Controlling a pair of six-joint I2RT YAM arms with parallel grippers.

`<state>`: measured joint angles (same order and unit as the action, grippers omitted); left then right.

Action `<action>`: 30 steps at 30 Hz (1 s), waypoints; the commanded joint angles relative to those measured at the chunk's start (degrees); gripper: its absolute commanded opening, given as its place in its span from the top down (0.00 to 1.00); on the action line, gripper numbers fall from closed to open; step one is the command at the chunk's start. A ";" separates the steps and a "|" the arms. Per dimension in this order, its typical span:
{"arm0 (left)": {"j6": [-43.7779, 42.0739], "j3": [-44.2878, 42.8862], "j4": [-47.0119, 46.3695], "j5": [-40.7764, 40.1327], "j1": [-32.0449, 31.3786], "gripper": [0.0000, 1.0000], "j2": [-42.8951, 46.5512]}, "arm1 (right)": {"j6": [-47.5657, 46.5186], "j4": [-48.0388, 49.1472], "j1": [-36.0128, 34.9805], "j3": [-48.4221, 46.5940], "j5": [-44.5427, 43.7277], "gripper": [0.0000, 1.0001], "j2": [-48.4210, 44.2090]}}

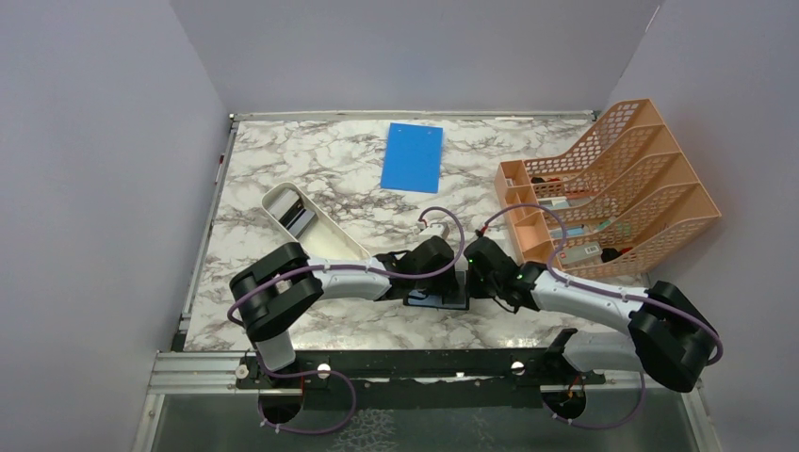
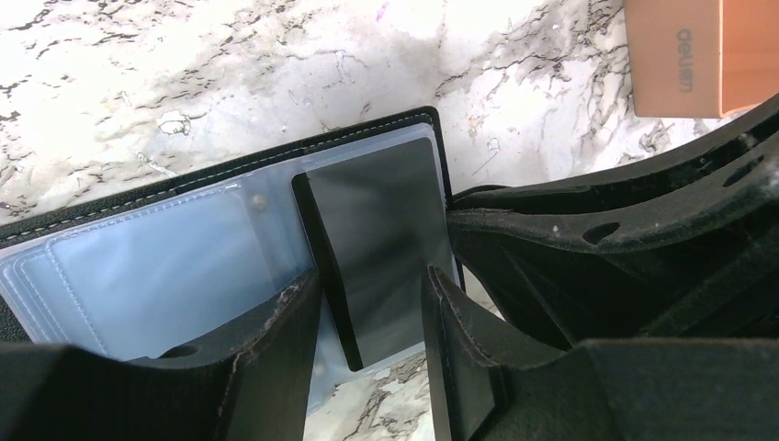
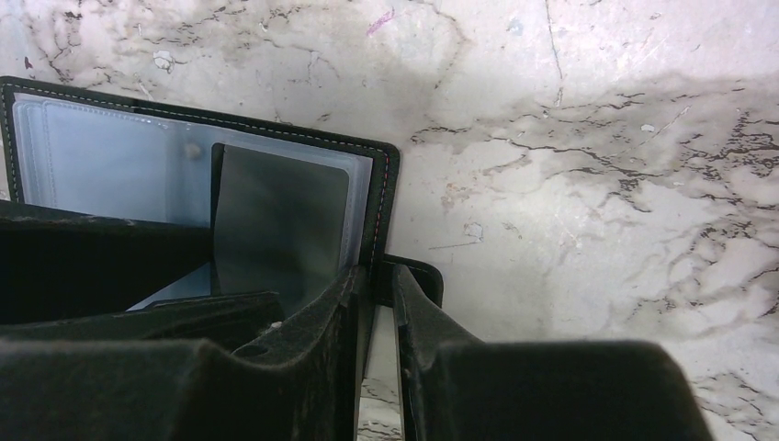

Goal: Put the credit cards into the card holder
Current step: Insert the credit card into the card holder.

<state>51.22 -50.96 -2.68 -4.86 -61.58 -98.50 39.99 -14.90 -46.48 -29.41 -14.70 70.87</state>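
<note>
Card holder (image 2: 174, 257): lies open, clear pockets up, at the middle of the marble surface's (image 1: 311, 169) near edge, between the two wrists.
Dark card (image 2: 381, 239): lying flat, apparently inside the pocket by the holder's right edge, with a narrow strip along its left edge uncovered; judged part-way in.
Left gripper (image 2: 372, 276): part open over the dark card, fingers apart and not gripping its long edges.
Right gripper (image 3: 381, 276): clenched on the holder's right cover edge beside the snap tab (image 3: 424, 274); judged to pin the holder against the card's push.
Arm pose: both forearms low and nearly level, reaching inward from left and right, wrists almost touching over the holder.
Remaining: white tray (image 1: 330, 240) near the left edge holds dark flat items, too small to identify.
</note>
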 commanded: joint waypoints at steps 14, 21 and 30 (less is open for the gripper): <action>-7.75 -4.77 11.69 -8.35 0.05 0.53 8.91 | 2.14 -7.57 0.26 -4.14 -3.83 0.65 -4.10; -17.18 -7.76 19.30 -10.95 3.02 0.51 13.50 | 0.52 -7.50 0.25 -4.55 -1.03 0.59 -7.62; -37.89 -9.30 27.23 -14.33 11.62 0.51 21.79 | -2.19 -7.79 0.25 -5.21 1.98 0.43 -12.84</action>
<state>27.07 -59.24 20.21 -16.10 -53.52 -81.87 39.44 -21.28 -46.39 -32.80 -14.50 59.77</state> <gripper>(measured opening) 0.490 0.542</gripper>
